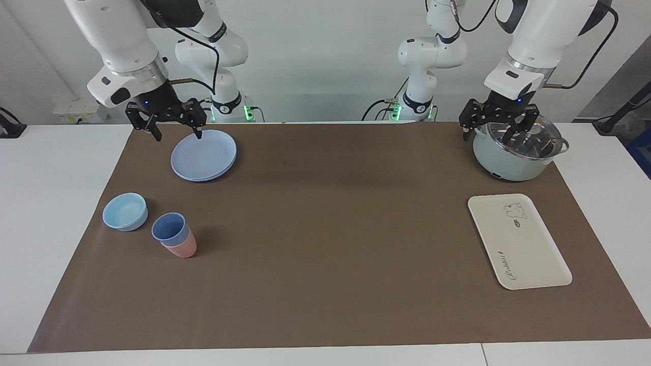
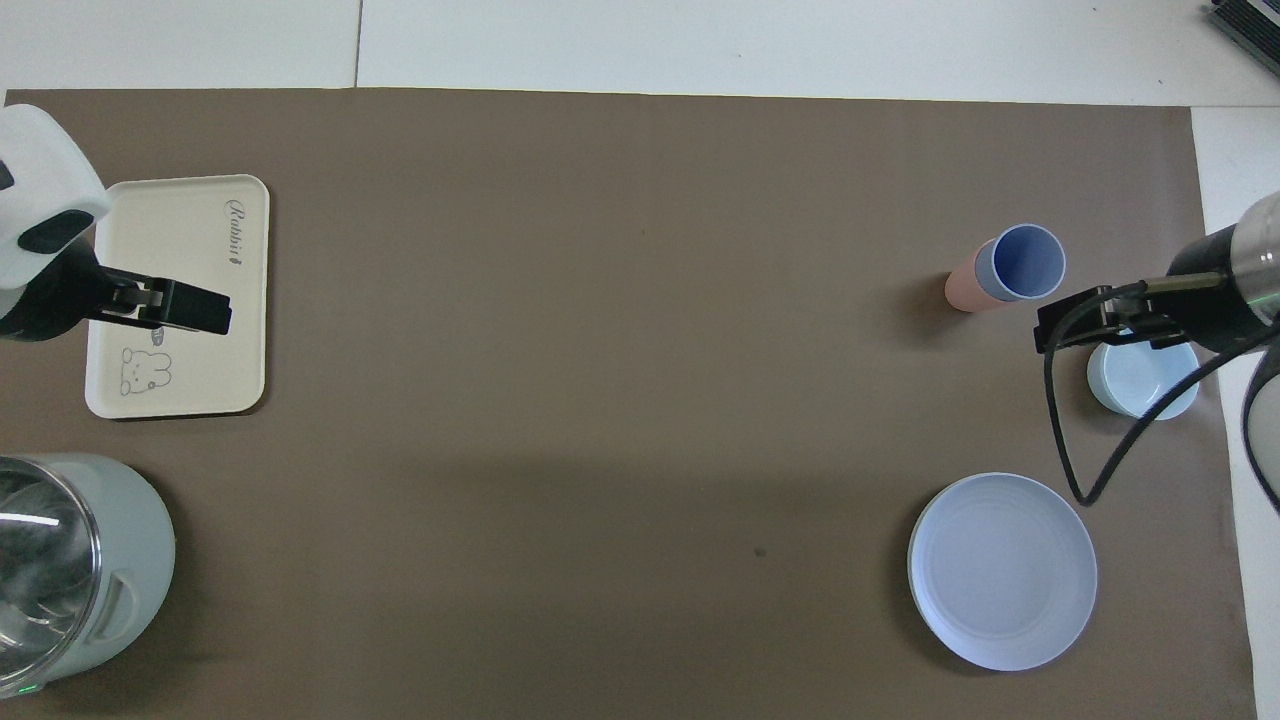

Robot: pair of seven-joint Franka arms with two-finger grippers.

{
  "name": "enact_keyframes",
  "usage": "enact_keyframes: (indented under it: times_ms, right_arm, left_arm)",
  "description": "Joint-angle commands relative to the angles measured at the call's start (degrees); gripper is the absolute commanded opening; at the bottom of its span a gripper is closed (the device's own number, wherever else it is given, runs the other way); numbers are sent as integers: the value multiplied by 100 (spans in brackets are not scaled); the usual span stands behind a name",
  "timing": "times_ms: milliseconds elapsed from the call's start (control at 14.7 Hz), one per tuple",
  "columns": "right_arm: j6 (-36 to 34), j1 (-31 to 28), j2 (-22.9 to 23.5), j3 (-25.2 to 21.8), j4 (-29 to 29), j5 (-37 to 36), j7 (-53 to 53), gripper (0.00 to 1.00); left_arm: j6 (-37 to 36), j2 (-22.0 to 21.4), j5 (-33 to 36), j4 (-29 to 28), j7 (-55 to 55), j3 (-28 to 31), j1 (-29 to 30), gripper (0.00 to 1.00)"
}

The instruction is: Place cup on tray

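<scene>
Nearest the robots are the blue plate and the pot; both hands hang wide open and empty, high above the table. Farther out, one tray (image 1: 519, 241), one bowl (image 1: 125, 211), and one blue cup (image 1: 170, 229) nested in one pink cup (image 1: 183, 247): lifting may drag both.

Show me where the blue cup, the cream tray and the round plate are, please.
blue cup (image 1: 169, 226): facing view, inside of its open mouth; it sits nested in a pink cup.
cream tray (image 1: 524, 254): facing view, bare middle of its floor.
round plate (image 2: 1002, 570): overhead view, centre of its face.
</scene>
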Motion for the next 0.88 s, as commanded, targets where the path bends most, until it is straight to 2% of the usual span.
enact_keyframes:
  times_ms: [0,476,748,816]
  right_arm:
    - [63,-19,-143,4,-177,36,-142,100]
    - [-86,-142,-151,-22,-168,133,-151,100]
    - [-8,-423,-143,-66,-177,133,-29,100]
    - [19,-632,-143,-75,-177,133,337,99]
  left_arm:
    - [197,-129,-49,-206,-32,68,-100,100]
    - [118,-164,-49,-241,-40,68,-91,100]
    - [118,-164,-49,-241,-49,85,14,100]
    - [31,-164,-49,-241,-58,103,14,100]
